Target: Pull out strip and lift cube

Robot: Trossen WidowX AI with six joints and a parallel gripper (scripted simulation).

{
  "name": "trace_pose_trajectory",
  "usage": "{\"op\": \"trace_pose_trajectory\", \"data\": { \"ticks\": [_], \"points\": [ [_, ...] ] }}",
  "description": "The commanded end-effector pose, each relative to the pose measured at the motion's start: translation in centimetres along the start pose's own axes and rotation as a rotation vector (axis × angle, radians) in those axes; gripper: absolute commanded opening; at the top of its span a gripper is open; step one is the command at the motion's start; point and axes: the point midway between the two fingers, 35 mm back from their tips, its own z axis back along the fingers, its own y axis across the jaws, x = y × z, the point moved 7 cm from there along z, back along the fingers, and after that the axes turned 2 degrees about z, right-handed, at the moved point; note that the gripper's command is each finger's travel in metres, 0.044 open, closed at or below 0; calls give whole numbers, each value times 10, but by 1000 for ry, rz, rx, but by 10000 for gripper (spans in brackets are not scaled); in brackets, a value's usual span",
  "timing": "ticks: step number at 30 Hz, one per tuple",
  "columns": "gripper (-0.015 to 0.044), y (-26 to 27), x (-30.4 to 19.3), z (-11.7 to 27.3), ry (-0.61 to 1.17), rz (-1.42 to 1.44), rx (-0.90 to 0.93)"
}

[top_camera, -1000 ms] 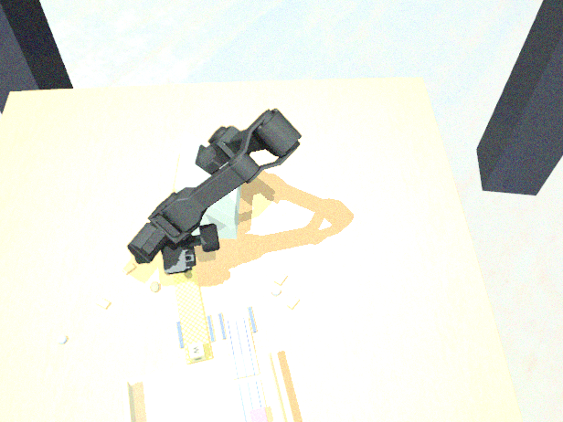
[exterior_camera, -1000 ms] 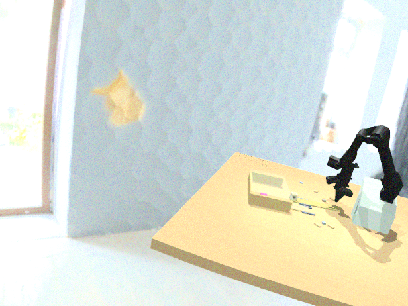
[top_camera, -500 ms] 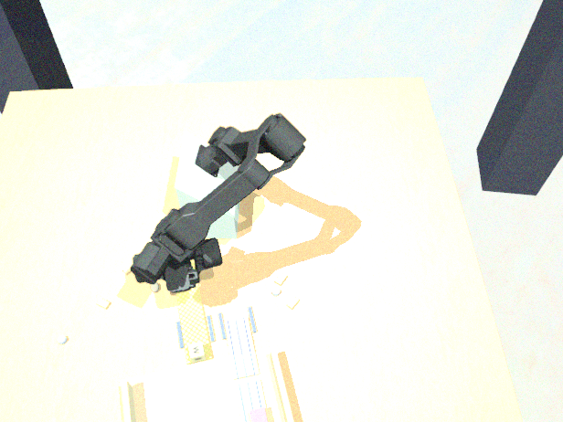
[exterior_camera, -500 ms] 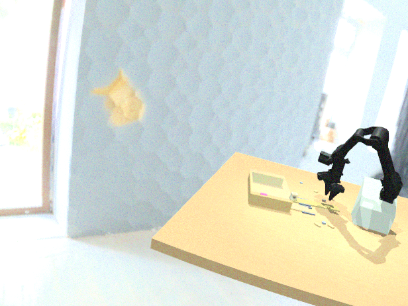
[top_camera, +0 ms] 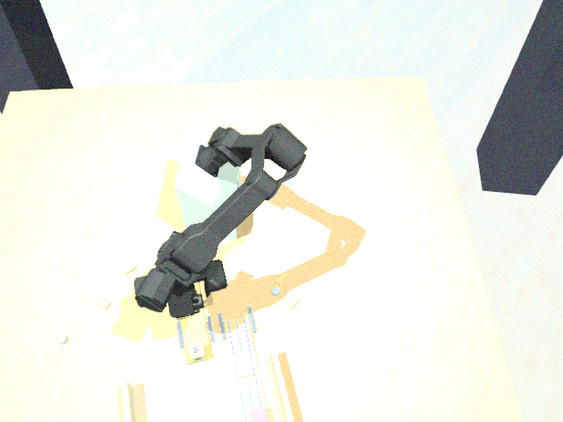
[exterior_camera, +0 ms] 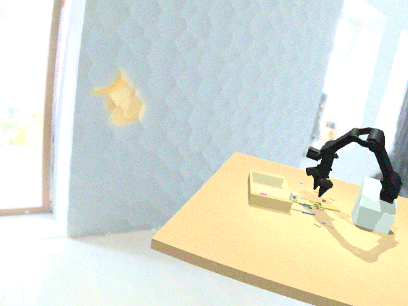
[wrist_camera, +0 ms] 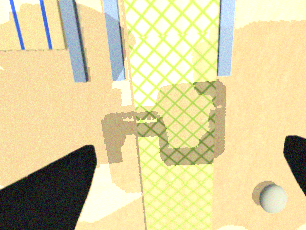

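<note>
My gripper [exterior_camera: 317, 193] [wrist_camera: 186, 148] is open and empty, above the yellow lattice strip [top_camera: 196, 328] [wrist_camera: 175, 190], with one finger to each side of it in the wrist view. The labelled cube [top_camera: 196, 351] [exterior_camera: 293, 196], white with a dark letter, sits on this strip's end nearest the box. The strip lies between blue rails and looks unbroken where visible; the arm covers part of it in the top view. A second strip [top_camera: 242, 353] [wrist_camera: 32, 30] with blue lines lies alongside, divided by a cross seam or gap. A pink block [top_camera: 260, 415] [exterior_camera: 263, 194] is on its far part.
Blue rails [top_camera: 180, 334] [wrist_camera: 226, 37] flank the strips. A tan open-topped box [exterior_camera: 269, 200] stands beyond the cube. A pale ball [wrist_camera: 273, 198] lies beside the lattice strip. Another small ball [top_camera: 62, 339], a bluish disc [top_camera: 275, 291] and small tan blocks [top_camera: 104, 303] are scattered around.
</note>
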Motion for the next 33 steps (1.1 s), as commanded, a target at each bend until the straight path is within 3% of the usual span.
{"op": "trace_pose_trajectory", "data": {
  "ticks": [1,24,31,33],
  "points": [
    [440,-1,15,0,2,-6,8],
    [440,-4,109,7,-1,-3,8],
    [256,-4,110,-2,-1,-3,7],
    [250,-4,110,-5,-1,-3,7]
  ]
}}
